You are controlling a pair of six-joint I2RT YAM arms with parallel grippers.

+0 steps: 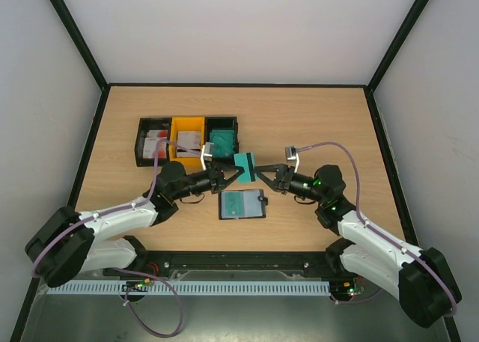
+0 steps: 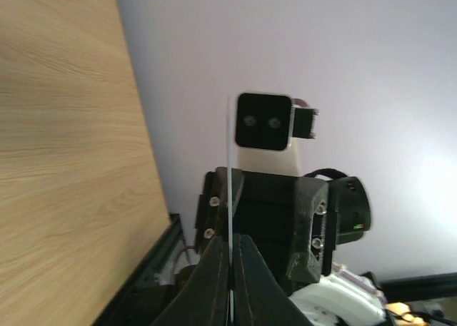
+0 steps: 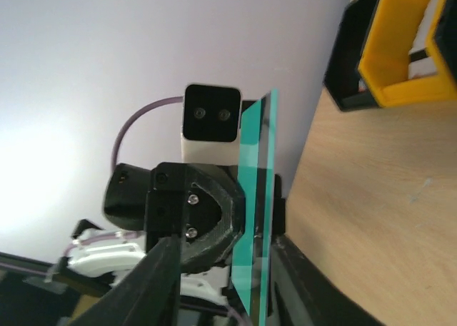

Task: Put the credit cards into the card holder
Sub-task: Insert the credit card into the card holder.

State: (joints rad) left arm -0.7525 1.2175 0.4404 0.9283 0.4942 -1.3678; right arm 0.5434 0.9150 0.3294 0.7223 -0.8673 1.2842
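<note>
So the left gripper [image 1: 233, 171] is clamped shut on a teal credit card [image 1: 245, 165], which is held upright in mid-air over the middle of the table [image 1: 329, 125]. From the left wrist camera the card is seen edge-on, pinched tight between both fingers [image 2: 214, 269]. The right gripper [image 1: 266, 176] is parked at the same card from the right side, but its jaws are parted. In the right wrist view a clear gap is seen between one finger and the card face, so nothing is actually squeezed there.

Just near of the two grippers, the black card holder [image 1: 242, 205] is laid open flat on the wood. A second teal card [image 1: 235, 202] is seen on it, though whether it's tucked into a pocket can't be told.

A row of three bins [image 1: 187, 140] is set at the far left. Red-and-white cards are seen in the black and yellow ones, teal cards in the right black one.
</note>
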